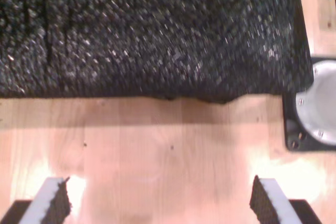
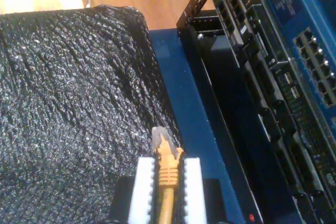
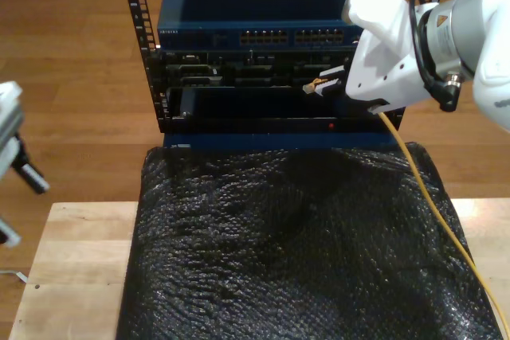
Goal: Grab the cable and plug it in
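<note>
The long thin yellow-orange network cable is pinched just behind its small clear plug between the white-padded fingers of my second hand. In the exterior view the plug points at the dark equipment rack, close in front of its middle units and not yet inserted, while the cable trails down toward that view's lower right over the black bubble-textured sheet. The sheet covers most of the light wooden bench. My first hand hangs with its fingers spread wide and nothing between them, above bare bench wood beside the sheet's edge.
</note>
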Robot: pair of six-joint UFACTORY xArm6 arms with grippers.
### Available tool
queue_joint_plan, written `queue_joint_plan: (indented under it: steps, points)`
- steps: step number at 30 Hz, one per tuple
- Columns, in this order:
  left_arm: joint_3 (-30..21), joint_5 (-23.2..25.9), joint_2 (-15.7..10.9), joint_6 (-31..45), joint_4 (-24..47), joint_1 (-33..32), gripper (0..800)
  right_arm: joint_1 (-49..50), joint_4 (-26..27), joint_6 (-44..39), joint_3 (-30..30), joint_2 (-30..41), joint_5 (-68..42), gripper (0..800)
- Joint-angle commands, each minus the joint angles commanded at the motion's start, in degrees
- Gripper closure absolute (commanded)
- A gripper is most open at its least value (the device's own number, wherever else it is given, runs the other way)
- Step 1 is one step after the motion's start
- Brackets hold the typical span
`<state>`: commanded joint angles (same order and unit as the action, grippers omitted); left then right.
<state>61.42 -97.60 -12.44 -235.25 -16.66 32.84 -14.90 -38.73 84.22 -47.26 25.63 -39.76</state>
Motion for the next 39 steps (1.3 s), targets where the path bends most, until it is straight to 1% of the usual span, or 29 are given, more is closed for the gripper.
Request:
queue_joint_plan:
  steps: [4, 9, 12, 15, 17, 20, 24, 26, 30, 33, 37, 39]
  points:
    - [-2.8, 0.1, 0.0, 6.9, 1.0, 5.3, 0, 0.0, 0.0, 0.0, 0.0, -0.2, 0.0, 800]
    - [-7.0, 0.1, -0.2, 15.8, 4.9, 11.5, 0, 0.0, 0.0, 0.0, 0.0, -0.1, 0.0, 800]
    - [-9.3, 0.0, -0.4, 20.9, 5.8, 15.8, 1, 0.0, 0.0, 0.0, 0.0, -0.4, 0.0, 800]
    - [-11.3, -0.2, -2.3, 25.7, 6.0, 20.8, 0, 0.0, 0.0, 0.0, 0.0, -0.6, 0.0, 800]
    - [-13.5, -0.3, -3.6, 28.7, 6.1, 22.8, 1, 0.0, 0.0, 0.0, 0.0, -1.0, 0.0, 800]
    - [-17.1, -0.3, -5.7, 33.3, 8.5, 25.3, 0, 0.0, 0.0, 0.0, 0.0, -1.1, 0.0, 800]
    - [-22.2, 0.0, -7.8, 36.6, 12.7, 28.8, 0, 0.0, 0.0, 0.0, 0.0, -1.4, 0.0, 800]
    - [-23.6, 0.1, -8.7, 38.9, 13.6, 30.4, 0, 0.0, 0.0, 0.0, 0.0, -1.6, 0.1, 800]
    - [-25.5, 0.1, -8.8, 43.3, 14.0, 34.0, 1, 0.0, 0.0, 0.0, 0.0, -1.7, 0.1, 800]
    - [-26.5, 0.0, -8.8, 44.6, 14.7, 36.6, 1, 0.0, 0.0, 0.0, 0.0, -1.8, 0.0, 800]
    - [-30.2, 0.2, -8.8, 45.1, 18.0, 38.2, 1, 0.0, 0.0, 0.0, 0.0, -1.8, 0.1, 800]
    - [-31.6, 0.4, -8.9, 45.1, 18.5, 38.8, 1, 0.0, 0.0, 0.0, 0.1, -1.8, 0.0, 800]
